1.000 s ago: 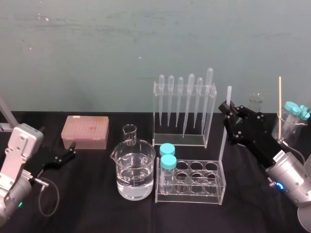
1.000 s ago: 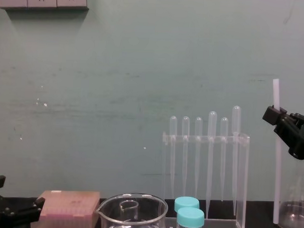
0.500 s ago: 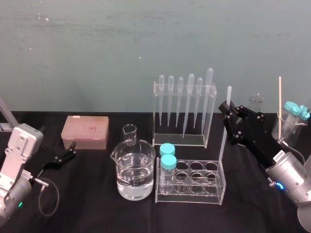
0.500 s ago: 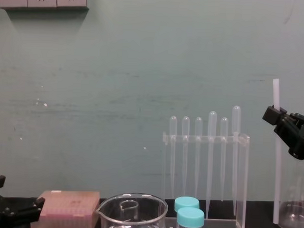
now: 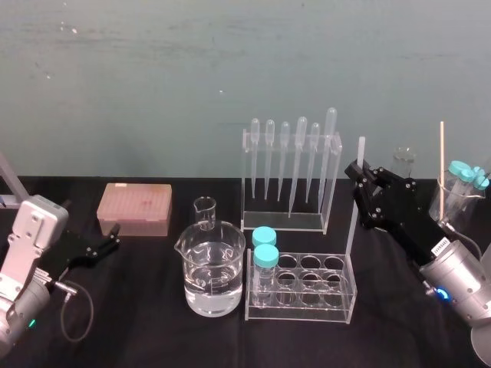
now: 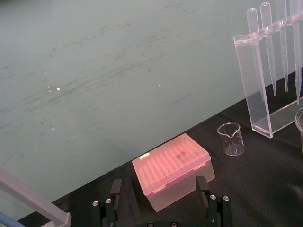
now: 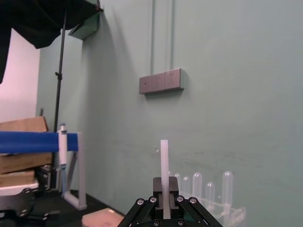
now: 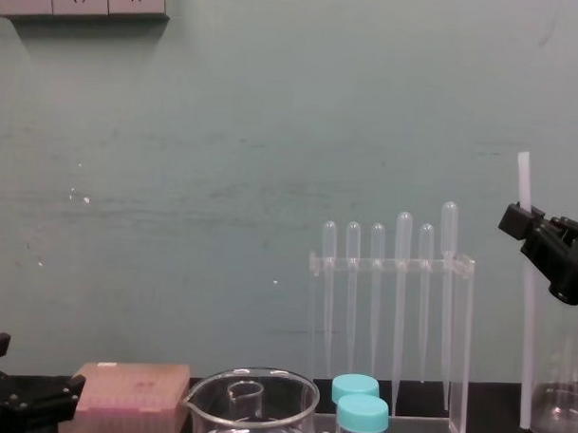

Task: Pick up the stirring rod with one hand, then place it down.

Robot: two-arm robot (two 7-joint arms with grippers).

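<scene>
Stirring rod (image 5: 353,215) pinched in right claw (image 5: 357,170) — seemingly beside pipette rack (image 5: 334,176); left claw (image 5: 112,238) wide.

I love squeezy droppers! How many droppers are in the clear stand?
6. All hang in one row in the clear stand at the back, left to right: dropper one, two, three, four, five, six. None seems hidden.

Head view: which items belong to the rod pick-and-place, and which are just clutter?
In the job:
- stirring rod, held upright
- right gripper, shut on it

Lying about:
- pipette rack
- water beaker
- small beaker
- tube rack
- pink box
- flask
- left gripper, parked open at the left
</scene>
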